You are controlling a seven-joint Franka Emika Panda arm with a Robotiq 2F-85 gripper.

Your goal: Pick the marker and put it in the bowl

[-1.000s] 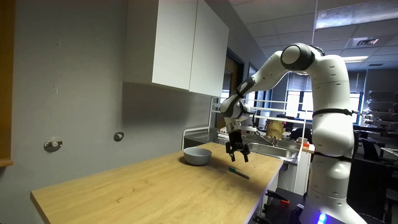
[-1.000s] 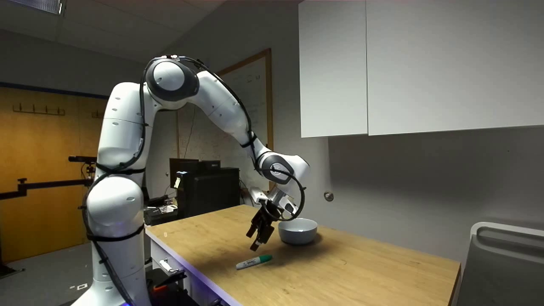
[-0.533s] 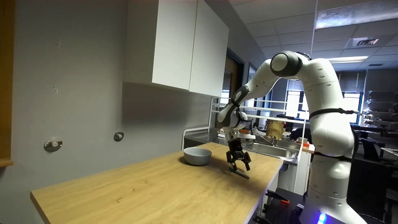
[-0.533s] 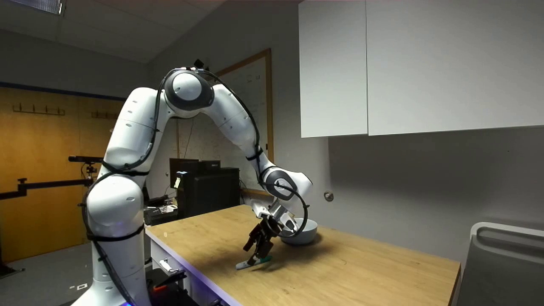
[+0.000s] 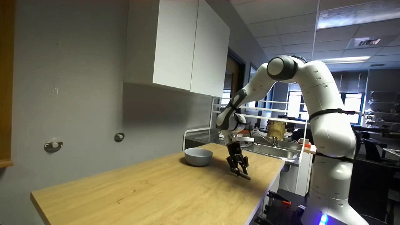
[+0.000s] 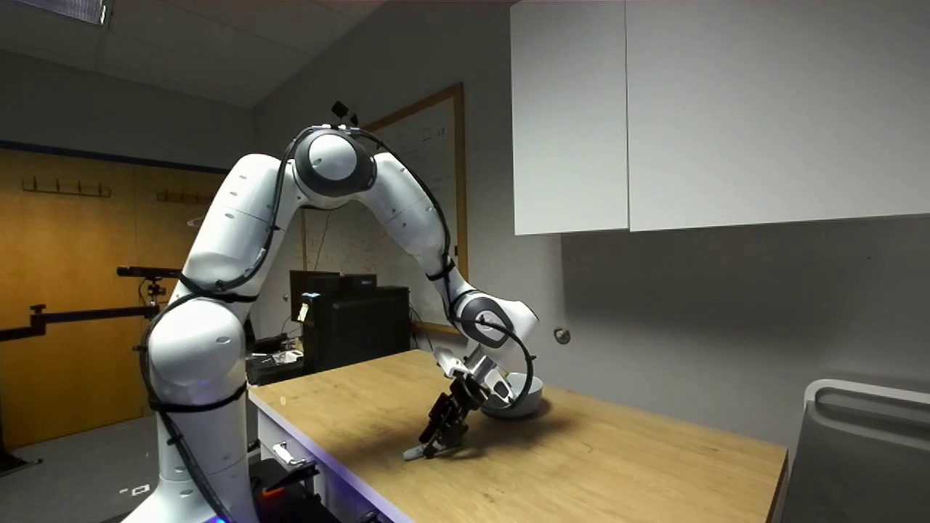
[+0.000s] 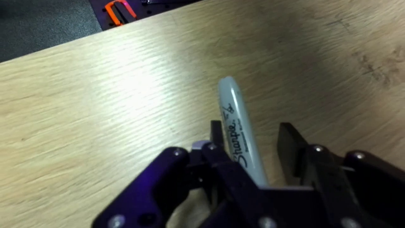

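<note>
On the table (image 5: 140,193) — the marker (image 7: 239,131) between the fingers (image 7: 288,152), the bowl (image 5: 198,157) nearer the wall (image 5: 87,109).

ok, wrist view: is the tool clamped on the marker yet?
No, in the wrist view bare tabletop shows between the marker and one finger of the tool.

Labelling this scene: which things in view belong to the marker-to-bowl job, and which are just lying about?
For the job:
marker, lying flat
gripper, open, astride the marker
bowl, upright

Just there:
orange piece
black box
sink
cabinet
whiteboard
</note>
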